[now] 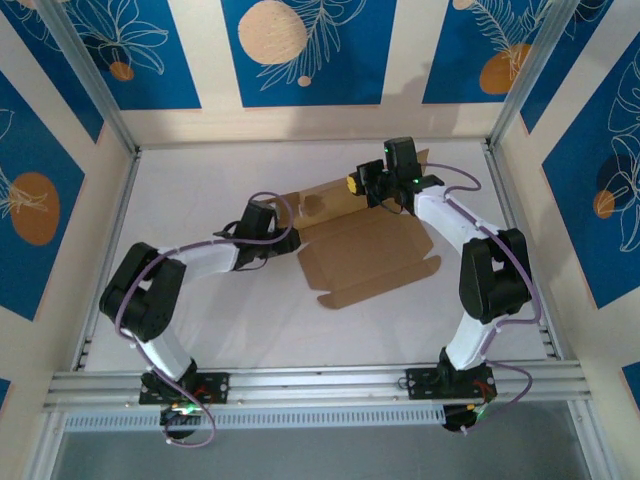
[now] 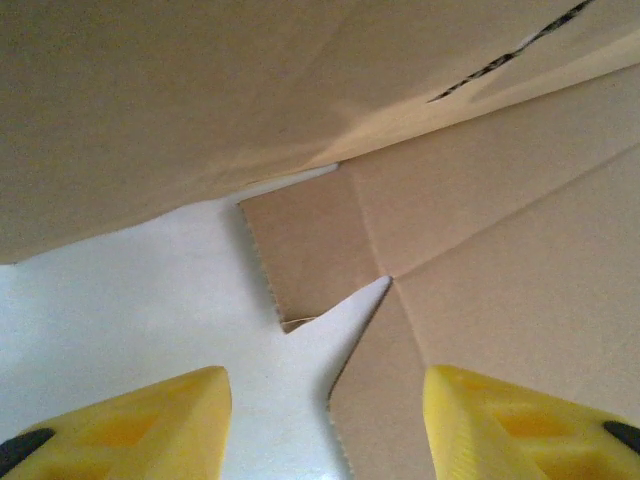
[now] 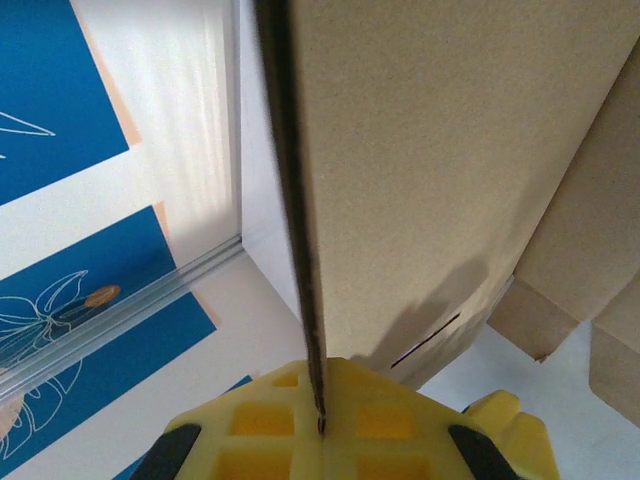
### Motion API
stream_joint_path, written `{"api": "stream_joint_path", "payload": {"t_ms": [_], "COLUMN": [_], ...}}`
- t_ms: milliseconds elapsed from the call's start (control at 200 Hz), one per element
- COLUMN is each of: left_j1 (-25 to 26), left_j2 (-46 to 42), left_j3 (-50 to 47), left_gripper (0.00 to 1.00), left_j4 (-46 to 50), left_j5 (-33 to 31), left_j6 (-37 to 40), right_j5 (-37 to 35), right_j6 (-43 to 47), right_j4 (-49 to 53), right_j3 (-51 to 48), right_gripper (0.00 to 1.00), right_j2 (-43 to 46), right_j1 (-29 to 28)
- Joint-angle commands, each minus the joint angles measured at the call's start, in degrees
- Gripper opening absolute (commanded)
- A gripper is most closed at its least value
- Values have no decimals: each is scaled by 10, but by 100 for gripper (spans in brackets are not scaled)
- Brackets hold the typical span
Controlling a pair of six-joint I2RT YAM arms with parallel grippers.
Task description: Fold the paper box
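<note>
The paper box [image 1: 368, 258] is a brown cardboard sheet lying mid-table, with its far panel [image 1: 325, 203] raised upright. My right gripper [image 1: 362, 185] is shut on the top edge of that raised panel; in the right wrist view the yellow fingers [image 3: 260, 425] pinch the panel's thin edge [image 3: 300, 250], and a slit [image 3: 425, 341] shows lower on the panel. My left gripper [image 1: 291, 238] is at the sheet's left corner. In the left wrist view its gripper [image 2: 325, 420] stands open, with a side flap [image 2: 310, 260] and the edge of the base panel [image 2: 520, 290] just ahead, under the raised panel [image 2: 200, 90].
White table [image 1: 220, 310] surrounds the sheet. Aluminium rails run along the front [image 1: 320, 385] and the sides [image 1: 105, 260]. Walls with blue panels [image 1: 300, 50] enclose the cell on three sides. A corner post [image 3: 130, 300] shows in the right wrist view.
</note>
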State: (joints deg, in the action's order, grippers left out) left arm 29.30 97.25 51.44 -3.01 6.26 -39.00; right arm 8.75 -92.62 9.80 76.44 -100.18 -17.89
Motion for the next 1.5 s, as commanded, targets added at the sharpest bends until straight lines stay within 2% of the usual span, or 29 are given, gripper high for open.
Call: {"api": "stream_joint_path", "payload": {"t_ms": [0, 300, 600, 810, 920, 1061, 1151, 1251, 1406, 1496], "left_j1": [1, 1, 1, -3, -7, -7, -9, -8, -13, -13], "left_j2": [11, 75, 76, 88, 86, 70, 61, 47, 13, -18], "left_j3": [17, 45, 52, 59, 41, 1, -10, -20, -52, -61], "left_gripper": [56, 57, 58, 58, 57, 56, 54, 51, 48, 46], "left_j4": [16, -53, -42, -52, -98, -203, -229, -229, -233, -205], "left_j5": [-32, -12, -89, -96, -90, -88, -76, -73, -45, -25], "left_j6": [10, -19, 16, 34, 34, 41, 44, 45, 45, 53], "right_j5": [16, 22, 21, 21, 21, 17, 18, 42, 17, -3], "right_j6": [-21, -50, -55, -58, -58, -61, -58, -48, -73, -85], "right_j4": [35, 31, 16, 6, 6, 12, 37, 113, 179, 241], "right_j3": [-21, -25, -38, -39, -39, -39, -22, 38, 85, 126], "right_gripper": [0, 0, 0, 0, 0, 0, 0, 0, 0, 0], "right_j2": [13, 15, 23, 27, 27, 23, 9, -24, -30, -31], "right_j1": [-13, -34, -47, -54, -57, -58, -53, -40, -35, -33]}}
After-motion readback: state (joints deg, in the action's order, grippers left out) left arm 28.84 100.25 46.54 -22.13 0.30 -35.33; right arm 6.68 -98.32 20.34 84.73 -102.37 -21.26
